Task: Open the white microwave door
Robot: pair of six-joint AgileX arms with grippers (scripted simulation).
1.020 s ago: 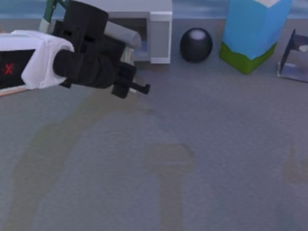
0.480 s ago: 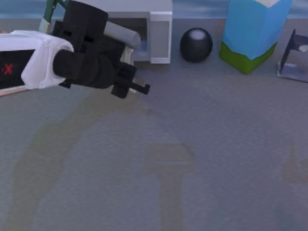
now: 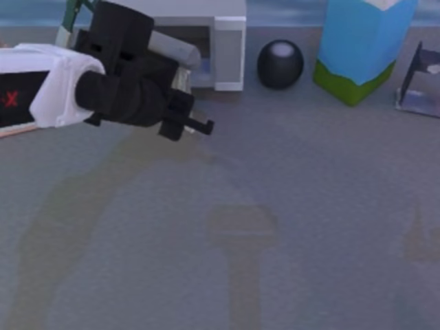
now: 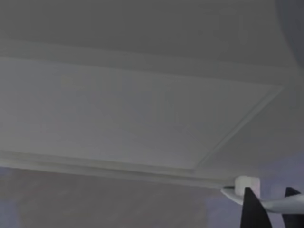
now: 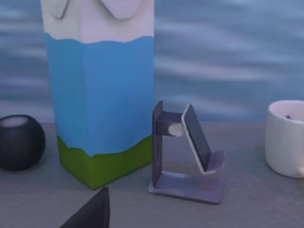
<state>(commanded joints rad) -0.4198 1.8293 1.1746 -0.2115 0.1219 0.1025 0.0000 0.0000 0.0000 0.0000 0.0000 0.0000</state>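
The white microwave (image 3: 230,48) stands at the table's back, left of centre, and my left arm covers most of it. Beside its control strip, part of the grey cavity (image 3: 201,55) shows. My left gripper (image 3: 199,126) sits just in front of the microwave's front face. In the left wrist view the microwave door (image 4: 123,114) fills the picture at close range. Its thin grey handle (image 4: 278,204) passes between my two dark fingertips (image 4: 251,209), which are shut on it. My right gripper (image 5: 95,213) is outside the top view, low over the table near the carton.
Along the back edge, right of the microwave, stand a black ball (image 3: 280,63), a tall blue-and-green carton (image 3: 361,48) and a phone on a stand (image 3: 419,82). A white mug (image 5: 287,137) stands beyond the phone stand.
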